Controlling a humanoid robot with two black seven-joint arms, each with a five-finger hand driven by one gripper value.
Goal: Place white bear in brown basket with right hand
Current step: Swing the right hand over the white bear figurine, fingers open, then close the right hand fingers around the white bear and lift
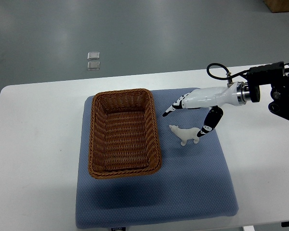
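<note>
Brown rectangular wicker basket (124, 133) on blue mat (197, 183), small white plastic bear (185, 134) at its 3 o'clock, right hand (192, 113) fingers released around bear, not yet closed.

The mat (192, 187) lies on the desk (33, 144). The basket (124, 133) sits on the mat's left part; the bear (185, 134) stands on the mat just right of it, the right hand (192, 113) over the bear.

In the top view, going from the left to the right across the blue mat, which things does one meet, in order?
Brown basket → white bear → right hand, with its fingers spread around the bear. All are above the blue mat.
</note>
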